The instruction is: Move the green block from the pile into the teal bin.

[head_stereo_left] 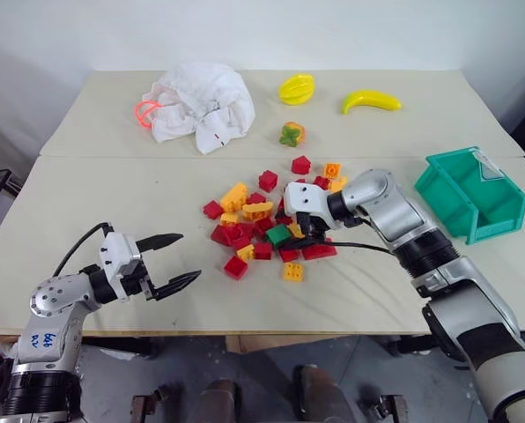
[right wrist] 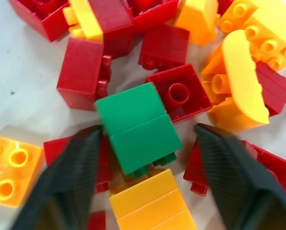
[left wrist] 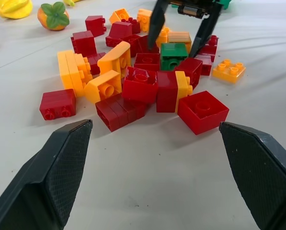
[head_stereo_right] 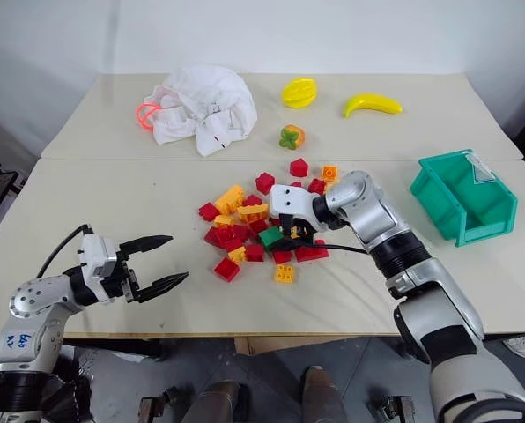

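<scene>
The right tool point(head_stereo_left: 296, 236) is lowered over the pile point(head_stereo_left: 271, 220), with its jaws parted and set astride the green block point(right wrist: 138, 128); one finger point(right wrist: 68, 177) appears to touch one side of the block, while the other finger point(right wrist: 234, 172) stands just apart from the opposite side, so nothing is gripped yet. The green block lies at the near side of the pile, on the near half of the desk point(head_stereo_left: 113, 291) toward its middle, wedged among red bricks and touching a yellow brick point(right wrist: 148, 201) at its right end. For a sound grasp, the jaws are best centred on the block so that both pads meet its flat side faces squarely, and closed only once the fingertips have been sunk below the block's upper edge. Care is to be taken that the neighbouring red bricks are not pinched together with it; a straight lift is advised, as a dragged lift would likely scatter the heap. The teal bin point(head_stereo_left: 469, 194) stands well apart at the right edge of the desk, its open top free to receive the block. The left tool point(head_stereo_left: 172, 261) is held open and empty above the near left part of the desk, clear of the pile, and may be left where it is.
</scene>
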### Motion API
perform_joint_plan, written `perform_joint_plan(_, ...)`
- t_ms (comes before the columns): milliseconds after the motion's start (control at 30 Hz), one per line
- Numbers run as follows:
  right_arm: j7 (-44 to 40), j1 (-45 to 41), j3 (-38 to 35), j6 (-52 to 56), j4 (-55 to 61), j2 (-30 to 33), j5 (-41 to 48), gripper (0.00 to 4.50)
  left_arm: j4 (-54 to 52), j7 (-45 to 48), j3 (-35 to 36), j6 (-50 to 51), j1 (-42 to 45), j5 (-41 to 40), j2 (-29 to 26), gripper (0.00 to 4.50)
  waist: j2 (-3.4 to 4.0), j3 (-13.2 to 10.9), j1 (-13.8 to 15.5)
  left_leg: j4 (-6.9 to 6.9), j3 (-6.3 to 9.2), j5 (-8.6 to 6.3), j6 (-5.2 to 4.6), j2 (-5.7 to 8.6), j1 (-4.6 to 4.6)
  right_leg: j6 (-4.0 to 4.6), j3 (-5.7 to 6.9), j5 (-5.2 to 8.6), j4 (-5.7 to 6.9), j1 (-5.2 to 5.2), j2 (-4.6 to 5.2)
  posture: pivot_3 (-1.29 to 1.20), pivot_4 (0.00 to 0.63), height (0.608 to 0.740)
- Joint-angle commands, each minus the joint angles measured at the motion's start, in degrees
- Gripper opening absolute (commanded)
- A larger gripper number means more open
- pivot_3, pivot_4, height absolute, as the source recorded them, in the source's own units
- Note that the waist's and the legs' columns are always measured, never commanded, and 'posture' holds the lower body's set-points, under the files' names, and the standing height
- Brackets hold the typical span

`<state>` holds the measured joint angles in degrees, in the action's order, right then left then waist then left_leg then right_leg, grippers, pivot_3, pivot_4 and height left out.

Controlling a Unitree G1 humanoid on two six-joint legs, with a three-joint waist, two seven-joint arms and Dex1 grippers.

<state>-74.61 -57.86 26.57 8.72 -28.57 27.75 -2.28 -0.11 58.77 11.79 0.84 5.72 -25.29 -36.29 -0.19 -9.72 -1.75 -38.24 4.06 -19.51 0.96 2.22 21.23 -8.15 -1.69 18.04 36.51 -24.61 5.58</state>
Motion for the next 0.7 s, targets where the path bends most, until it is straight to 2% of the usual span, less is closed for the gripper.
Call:
perform_joint_plan(33,-1.8,-1.0,-0.3,-0.8,-0.5,-0.8,-0.5,2.01,-2.1,-0.3,0.2,0.1,0.5,-0.8,0.2,4.50,0.00,0.0,0.0,0.00,0.00,0.00,0.00,0.00,0.00,0.00,0.00,0.00,0.00,0.00,0.00,0.00,0.150,0.740)
perform_joint_plan(100,-2.2,-0.9,-0.6,-0.7,-0.5,-1.0,-0.5,1.49,-2.2,-0.4,0.2,0.1,0.6,-0.8,0.2,4.50,0.00,0.0,-0.1,0.00,0.00,0.00,0.00,0.00,-0.01,0.00,0.00,0.00,0.00,0.00,0.00,0.00,0.150,0.740)
perform_joint_plan(233,-3.9,0.1,-2.2,0.4,1.6,-0.5,1.6,1.48,-3.1,-0.6,0.1,0.5,0.2,-1.0,0.2,4.50,0.00,0.0,-0.1,0.01,0.00,0.00,0.01,-0.02,-0.01,0.00,0.00,0.00,0.01,0.00,0.00,0.00,0.150,0.740)
perform_joint_plan(367,-5.6,4.5,-9.8,-1.6,8.4,1.2,9.7,1.48,-5.4,-0.9,-0.6,1.5,0.4,-1.7,0.9,4.50,0.00,0.0,0.1,0.04,0.01,0.00,0.00,-0.01,0.01,0.00,0.01,0.00,0.01,0.01,0.03,0.00,0.150,0.740)
perform_joint_plan(433,-3.9,9.2,-17.8,-0.3,13.2,3.2,15.9,1.48,-7.5,-2.1,-1.5,2.5,1.4,-2.6,2.5,4.50,0.00,0.0,0.4,0.02,0.04,0.00,0.00,0.00,0.04,-0.01,0.03,0.00,0.01,0.02,0.03,0.00,0.150,0.740)
perform_joint_plan(500,1.9,13.9,-28.0,7.0,17.2,5.2,22.8,1.48,-9.7,-3.6,-2.6,3.6,2.9,-3.5,4.5,4.50,-0.01,0.0,1.2,-0.05,0.16,-0.02,-0.03,0.06,0.07,-0.02,0.15,-0.01,-0.01,0.09,0.08,0.00,0.150,0.740)
perform_joint_plan(567,5.9,16.2,-33.2,12.7,19.4,6.5,26.3,1.48,-10.7,-4.4,-3.1,3.7,3.5,-3.3,5.7,4.50,-0.01,0.0,1.6,-0.10,0.17,-0.03,-0.05,0.08,0.10,-0.07,0.16,-0.04,-0.08,0.15,0.09,0.00,0.150,0.740)
perform_joint_plan(633,10.4,21.1,-39.8,7.9,17.4,11.5,23.4,1.48,-10.9,-6.5,-4.4,3.8,5.7,-2.9,8.1,4.50,-0.01,0.0,1.9,-0.09,0.10,-0.03,-0.06,0.08,0.08,-0.08,0.09,-0.05,-0.11,0.15,0.07,0.00,0.150,0.740)
perform_joint_plan(700,13.5,24.2,-42.8,4.2,16.2,14.4,21.4,1.48,-10.9,-7.8,-5.1,3.8,7.0,-2.7,9.8,4.50,-0.01,0.0,2.4,-0.08,0.09,-0.03,-0.06,0.09,0.07,-0.08,0.12,-0.05,-0.20,0.15,0.06,0.00,0.150,0.740)
